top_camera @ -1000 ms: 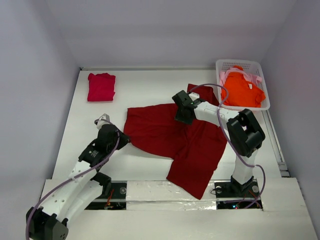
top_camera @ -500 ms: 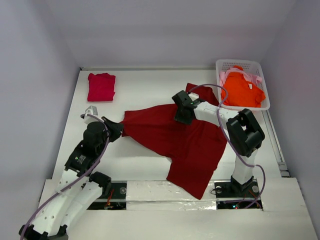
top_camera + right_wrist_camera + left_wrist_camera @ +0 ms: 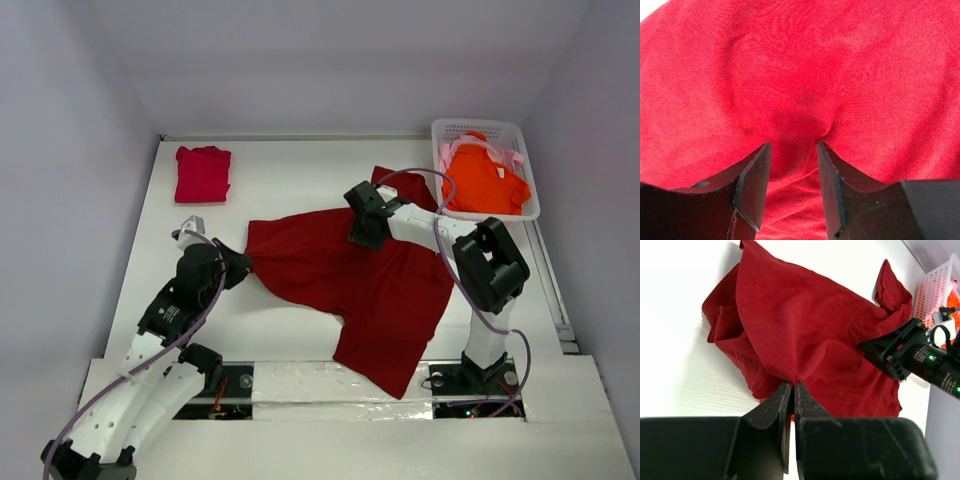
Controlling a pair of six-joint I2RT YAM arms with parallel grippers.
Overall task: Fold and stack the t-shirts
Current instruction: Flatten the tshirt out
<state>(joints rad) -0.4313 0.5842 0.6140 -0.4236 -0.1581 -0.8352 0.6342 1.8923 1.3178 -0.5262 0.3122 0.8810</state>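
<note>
Pinching a seamed edge of the dark red t-shirt (image 3: 815,335), the left gripper (image 3: 792,389) has its jaws clamped together on the cloth at the shirt's left end. The shirt lies rumpled across the middle of the white table (image 3: 290,170), spreading from that pinch toward the near right edge. On its far middle part the right gripper (image 3: 792,165) points down with its jaws apart, tips on the fabric and a small pucker between them. A crimson-pink t-shirt (image 3: 203,173) sits folded at the far left. At the far right a white basket (image 3: 527,170) holds an orange t-shirt (image 3: 485,180) and a pale pink t-shirt (image 3: 447,152). The step looks like spreading the shirt flat, best done by drawing the left corner outward low and evenly while the right anchors the cloth, so wrinkles pull out without dragging it.
</note>
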